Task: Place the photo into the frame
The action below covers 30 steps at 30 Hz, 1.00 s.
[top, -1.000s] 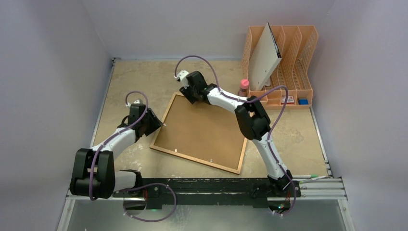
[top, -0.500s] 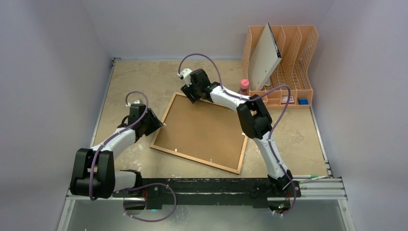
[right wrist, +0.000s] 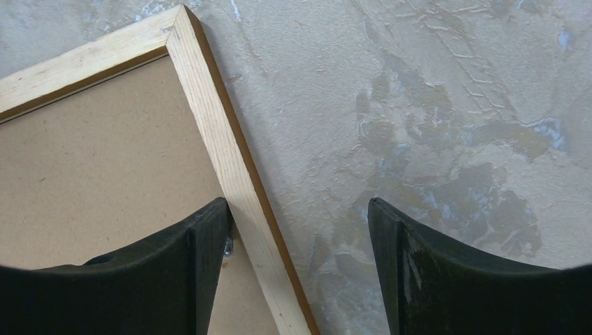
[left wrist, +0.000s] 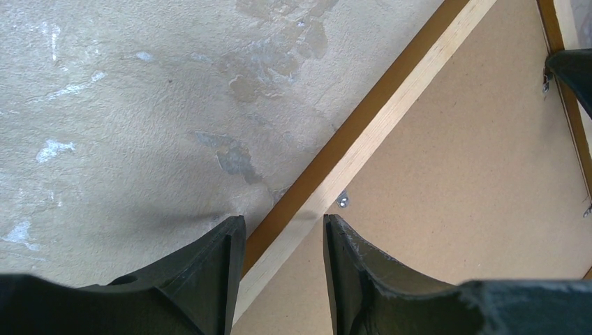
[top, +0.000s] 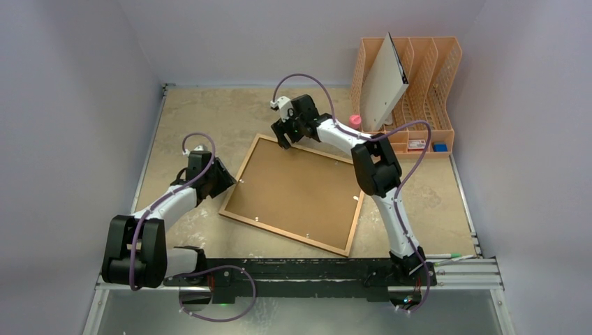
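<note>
The frame (top: 283,230) lies face down and skewed on the mottled table (top: 195,112), its brown backing board (top: 293,188) uppermost. The left arm runs low from its near-left elbow, the forearm angled up and right to the frame's left rail. There the left gripper (left wrist: 284,227) points down with its jaws half parted above the rail, which runs slantwise between them without filling the gap. The right arm rises from its base, bends at a high elbow, and stretches left to the far rail beside the far-left corner. The right gripper (right wrist: 297,202) is spread wide across that rail and clamps nothing, one finger over the board and the other over the table.
</note>
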Each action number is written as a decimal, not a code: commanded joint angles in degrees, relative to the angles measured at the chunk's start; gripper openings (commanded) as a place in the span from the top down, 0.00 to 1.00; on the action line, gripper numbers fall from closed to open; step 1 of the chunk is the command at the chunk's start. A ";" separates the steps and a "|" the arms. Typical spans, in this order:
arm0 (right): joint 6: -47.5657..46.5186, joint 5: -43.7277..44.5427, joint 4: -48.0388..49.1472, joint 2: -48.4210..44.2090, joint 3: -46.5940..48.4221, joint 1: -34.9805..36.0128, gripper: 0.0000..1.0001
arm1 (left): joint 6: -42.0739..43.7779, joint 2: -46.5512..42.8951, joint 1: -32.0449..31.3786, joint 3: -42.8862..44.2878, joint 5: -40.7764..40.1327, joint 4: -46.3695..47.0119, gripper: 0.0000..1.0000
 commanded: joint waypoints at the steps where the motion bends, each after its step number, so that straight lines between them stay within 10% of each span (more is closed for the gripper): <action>1: 0.57 -2.63 -5.54 -1.86 -1.27 -0.03 0.25 | 0.90 -0.77 -0.27 -0.23 -0.87 0.83 0.53; 14: 0.73 -0.84 -5.47 -3.25 -2.32 -0.19 0.26 | 0.90 -0.80 -0.26 -0.39 -0.89 0.92 0.53; 30: 2.52 4.90 -4.30 -1.90 -2.41 -0.21 0.74 | 0.91 -0.83 -0.26 -0.29 -1.00 0.83 0.53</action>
